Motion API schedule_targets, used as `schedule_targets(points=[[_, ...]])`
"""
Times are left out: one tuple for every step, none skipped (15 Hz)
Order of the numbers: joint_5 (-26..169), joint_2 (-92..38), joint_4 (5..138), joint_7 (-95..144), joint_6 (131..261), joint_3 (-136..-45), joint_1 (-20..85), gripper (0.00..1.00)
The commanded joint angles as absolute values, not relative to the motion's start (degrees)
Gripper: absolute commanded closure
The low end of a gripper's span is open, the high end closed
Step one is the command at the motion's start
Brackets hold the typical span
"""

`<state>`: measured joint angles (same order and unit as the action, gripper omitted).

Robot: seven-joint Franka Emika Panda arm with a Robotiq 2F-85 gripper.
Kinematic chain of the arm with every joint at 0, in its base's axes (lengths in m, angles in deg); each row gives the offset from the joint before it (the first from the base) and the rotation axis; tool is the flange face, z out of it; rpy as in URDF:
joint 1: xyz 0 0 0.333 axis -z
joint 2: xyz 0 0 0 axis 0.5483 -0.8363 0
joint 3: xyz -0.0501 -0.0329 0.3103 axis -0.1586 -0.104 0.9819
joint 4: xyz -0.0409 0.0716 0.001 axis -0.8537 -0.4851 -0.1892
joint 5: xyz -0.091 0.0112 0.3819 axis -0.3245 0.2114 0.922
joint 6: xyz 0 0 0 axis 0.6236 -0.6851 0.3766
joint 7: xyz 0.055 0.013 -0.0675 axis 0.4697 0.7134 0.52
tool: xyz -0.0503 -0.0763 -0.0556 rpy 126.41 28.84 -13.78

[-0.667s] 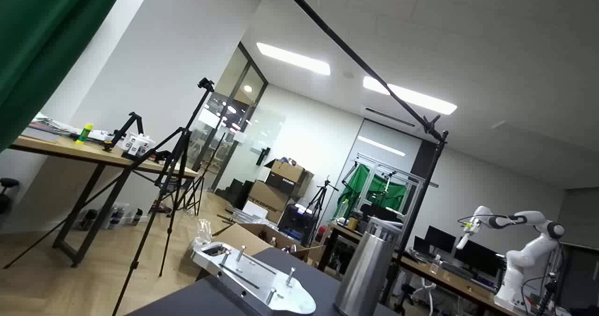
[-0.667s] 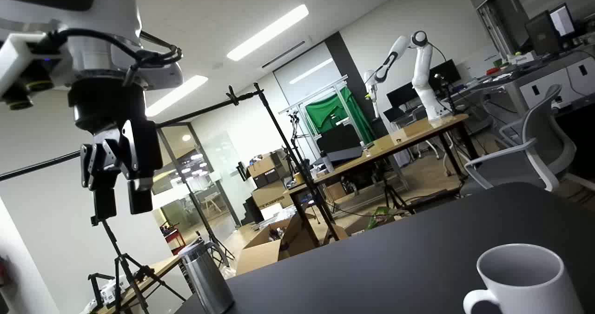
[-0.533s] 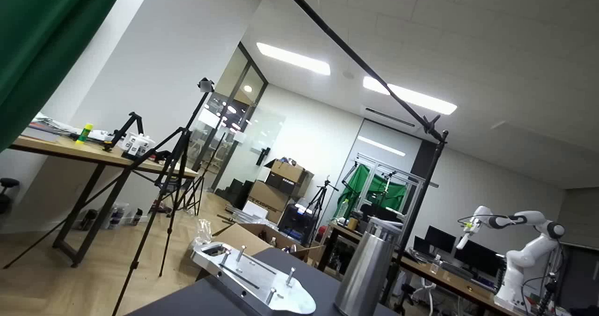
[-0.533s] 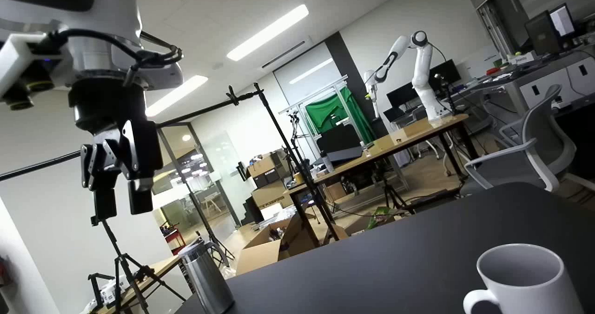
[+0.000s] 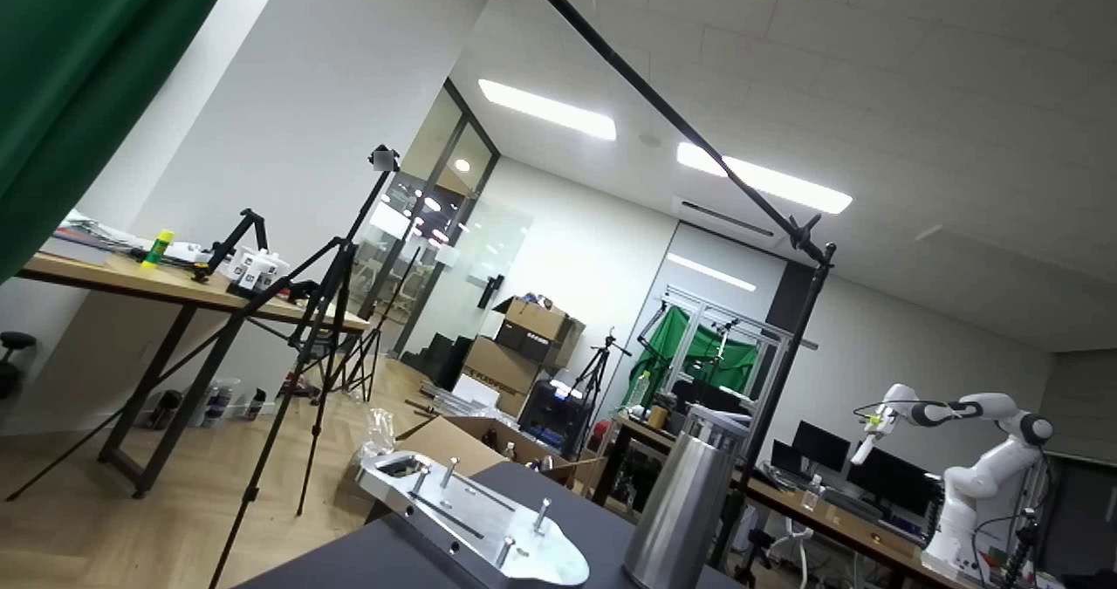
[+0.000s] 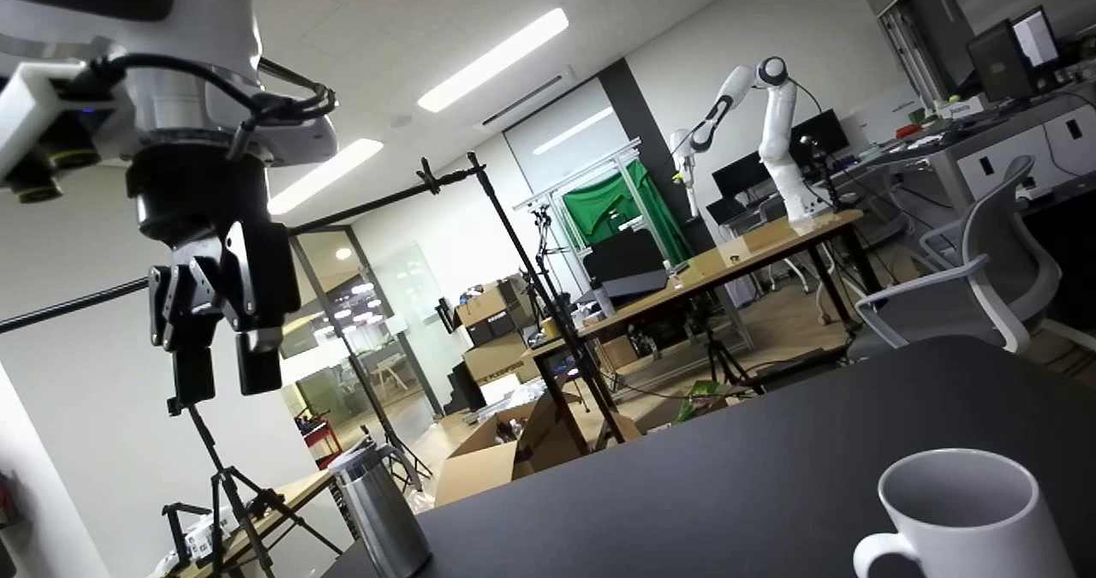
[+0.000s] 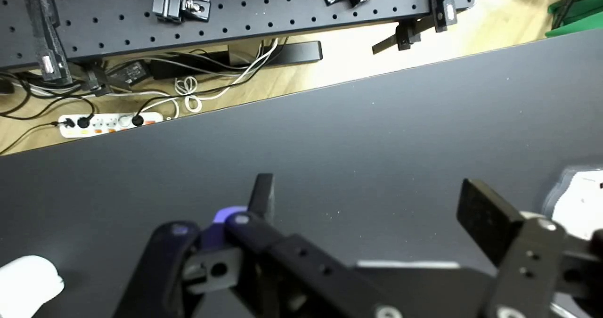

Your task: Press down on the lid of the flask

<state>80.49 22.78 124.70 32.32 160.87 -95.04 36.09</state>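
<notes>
The flask (image 5: 681, 515) is a tall silver-grey metal cylinder standing upright on the dark table; it also shows in an exterior view (image 6: 387, 522). Its lid (image 5: 717, 428) is the darker grey cap on top, also seen in an exterior view (image 6: 354, 460), with a curved handle beside it. My gripper (image 6: 226, 378) is open and empty, high above the table and apart from the flask. In the wrist view my gripper (image 7: 370, 195) has its fingers wide apart with only dark table between them. The flask cannot be made out in the wrist view.
A white mug (image 6: 967, 518) stands on the dark table (image 6: 685, 492). The flat white-and-grey device (image 5: 489, 528) with upright metal pins lies near the flask; part of it (image 7: 582, 205) shows at the wrist view's right edge. A black perforated board (image 7: 264, 7) lies beyond the table edge.
</notes>
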Motion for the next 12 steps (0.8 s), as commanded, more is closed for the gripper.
schedule_targets(points=[[83.87,20.5,123.21,32.01,165.71,-93.27,35.68,0.0],[85.9,18.58,122.26,31.18,169.54,-92.13,34.65,0.0],[87.61,16.72,121.4,31.01,172.64,-91.15,33.74,0.0],[89.37,13.95,120.16,30.13,176.78,-89.43,32.51,0.25],[90.79,11.65,119.1,29.73,180.27,-88.19,31.56,0.26],[92.07,8.77,117.5,28.86,183.98,-86.66,30.42,0.33],[92.78,6.24,116.04,28.26,187.51,-85.42,29.61,0.4],[93.13,3.45,114.17,27.57,190.64,-84.23,28.83,0.49],[92.99,0.64,112.03,26.58,193.68,-83.01,28.18,0.55],[92.41,-2.28,109.57,25.28,196.12,-81.86,27.65,0.62],[91.82,-4.94,107.25,24.21,198.3,-80.96,27.17,0.69],[91.15,-7.54,104.72,23.05,199.88,-80.06,26.66,0.75]])
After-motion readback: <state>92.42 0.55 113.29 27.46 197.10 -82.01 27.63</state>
